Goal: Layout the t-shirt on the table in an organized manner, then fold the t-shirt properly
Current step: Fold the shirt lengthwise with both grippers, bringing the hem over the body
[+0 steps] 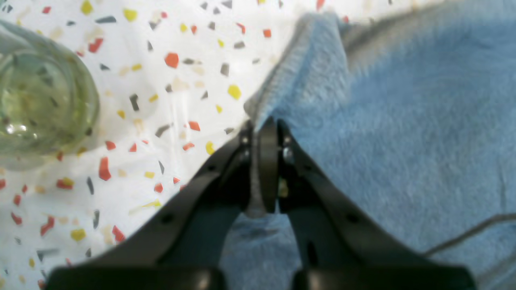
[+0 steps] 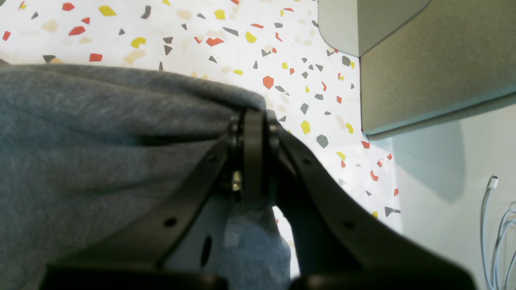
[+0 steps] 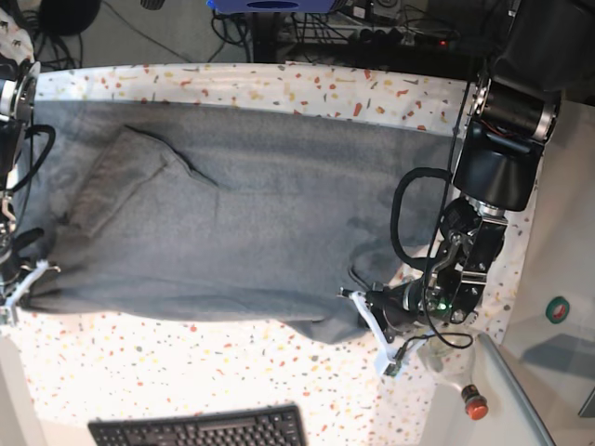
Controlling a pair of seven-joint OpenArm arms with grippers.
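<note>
The heather-grey knit t-shirt (image 3: 242, 214) lies spread across the white terrazzo-flecked surface (image 3: 186, 372), each black gripper, left (image 1: 264, 125) and right (image 2: 254, 114), pinching its near edge, so folding looks barely begun.

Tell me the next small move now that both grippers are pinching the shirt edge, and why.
Probably draw the left gripper and right gripper apart: both are shut on the t-shirt, whose near hem still sags unevenly on the table.

We find no readable text, label, brand, number or sign anywhere in these three views.
</note>
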